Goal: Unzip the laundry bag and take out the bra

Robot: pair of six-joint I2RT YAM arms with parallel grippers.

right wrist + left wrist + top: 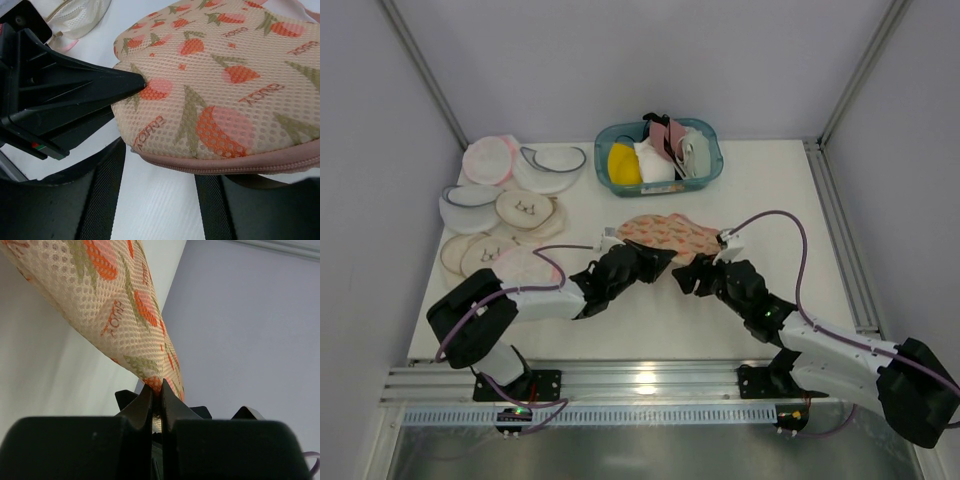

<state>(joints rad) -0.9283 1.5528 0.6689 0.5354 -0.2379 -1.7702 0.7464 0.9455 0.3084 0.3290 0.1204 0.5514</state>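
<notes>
The laundry bag (670,234), cream mesh with an orange-pink print and pink zipper trim (235,166), lies mid-table, its near edge lifted. My left gripper (654,262) is shut on the bag's near-left edge; the wrist view shows the fabric (110,300) pinched between the closed fingertips (156,389). My right gripper (696,272) is open just in front of the bag, its fingers (100,200) spread below the zipper edge of the bag (225,85). The left gripper's tip (65,95) shows in the right wrist view against the bag. The bra is hidden.
A teal basket (705,178) with yellow, white and pink items stands behind the bag. Several round mesh pouches (525,208) lie at the left of the table. A metal rail (840,230) runs along the right edge.
</notes>
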